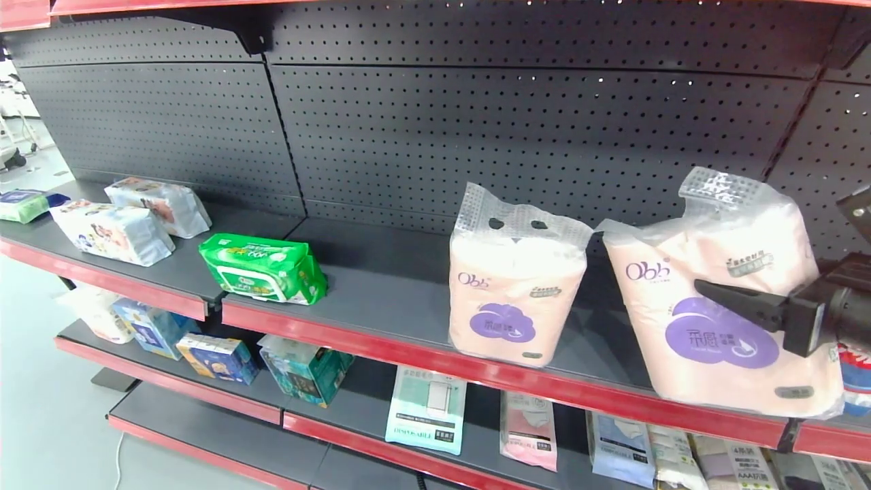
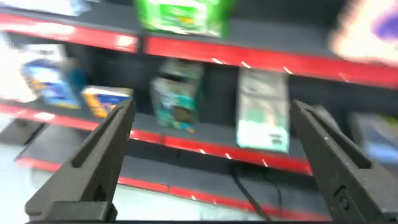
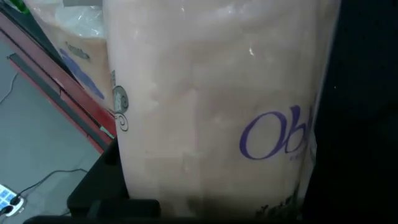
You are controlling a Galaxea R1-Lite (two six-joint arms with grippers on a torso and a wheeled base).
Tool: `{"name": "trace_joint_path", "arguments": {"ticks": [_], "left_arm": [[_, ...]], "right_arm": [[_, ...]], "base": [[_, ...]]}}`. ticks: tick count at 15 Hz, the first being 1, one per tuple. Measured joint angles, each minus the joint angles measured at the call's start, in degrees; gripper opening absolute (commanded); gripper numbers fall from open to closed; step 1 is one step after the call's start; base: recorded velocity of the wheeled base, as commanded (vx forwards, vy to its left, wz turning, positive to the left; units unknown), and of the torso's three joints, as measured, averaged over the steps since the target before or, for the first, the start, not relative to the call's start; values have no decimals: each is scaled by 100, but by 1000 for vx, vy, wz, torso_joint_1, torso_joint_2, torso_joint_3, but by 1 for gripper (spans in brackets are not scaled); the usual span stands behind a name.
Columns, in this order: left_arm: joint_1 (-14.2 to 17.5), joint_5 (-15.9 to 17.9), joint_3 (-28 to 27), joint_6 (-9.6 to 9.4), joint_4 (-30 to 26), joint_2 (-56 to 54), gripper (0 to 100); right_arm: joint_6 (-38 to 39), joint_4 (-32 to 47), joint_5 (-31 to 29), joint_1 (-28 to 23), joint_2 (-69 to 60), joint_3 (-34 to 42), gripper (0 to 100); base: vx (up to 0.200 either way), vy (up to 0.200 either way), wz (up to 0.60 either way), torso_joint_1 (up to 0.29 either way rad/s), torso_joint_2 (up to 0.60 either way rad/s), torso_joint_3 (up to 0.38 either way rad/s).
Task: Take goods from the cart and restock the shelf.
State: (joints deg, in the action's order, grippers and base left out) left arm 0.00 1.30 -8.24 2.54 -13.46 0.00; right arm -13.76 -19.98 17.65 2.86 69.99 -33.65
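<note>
Shelving of dark grey metal with red front lips (image 1: 381,292) crosses the head view, backed by a black perforated panel (image 1: 476,136). At the right of that frame a pale pink plastic-wrapped tissue pack with a purple cloud mark (image 1: 708,258) is held at the top shelf's front edge, its base in front of the lip. One dark finger of the right jaws lies across its front. The right wrist view adds what the head view hides: this pack (image 3: 211,106) sits between both fingers, so the right jaws are closed on it.

A second pink tissue pack (image 1: 514,292) stands upright at centre right of the head frame, near the first but apart from it.

In the left wrist view the left jaws are spread wide with nothing between them, facing the lower shelves, all blurred.

Further along the top shelf, at centre left, lies a green soft pack of wipes (image 1: 262,267). Two white patterned soft packs (image 1: 112,231) lie at far left, one behind the other, with a green-and-blue pack (image 1: 24,204) at the frame's edge.

The shelf below holds a blue-and-yellow carton (image 1: 218,357), a teal carton (image 1: 306,367), a white-and-teal flat pack (image 1: 427,408) and a pink flat pack (image 1: 529,429). The left wrist view brings the teal carton (image 2: 177,93) and the white-and-teal flat pack (image 2: 264,109) closer.
</note>
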Motion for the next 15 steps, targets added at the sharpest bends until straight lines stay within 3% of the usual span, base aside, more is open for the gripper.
{"name": "trace_joint_path", "arguments": {"ticks": [6,8,10,11,13,15], "left_arm": [[18,-997,288,-18,622,0,100],[13,-841,358,-18,692,-2,100],[16,-230,393,-30,714,-2,100],[13,-141,404,-38,723,0,100],[11,-234,417,-40,736,2,100],[13,-597,422,-57,772,10,100]], "right_arm": [[0,-65,16,11,473,-135,0],[0,-88,18,2,600,-205,0],[-2,-104,16,-15,798,-447,0],[-5,-101,18,-22,881,-540,0],[-9,-104,16,-30,1030,-662,0],[-9,-99,16,-33,1102,-670,0]], "base": [[0,0,0,0,0,0],[0,0,0,0,0,0],[0,0,0,0,0,0],[0,0,0,0,0,0],[0,0,0,0,0,0],[0,0,0,0,0,0]]}}
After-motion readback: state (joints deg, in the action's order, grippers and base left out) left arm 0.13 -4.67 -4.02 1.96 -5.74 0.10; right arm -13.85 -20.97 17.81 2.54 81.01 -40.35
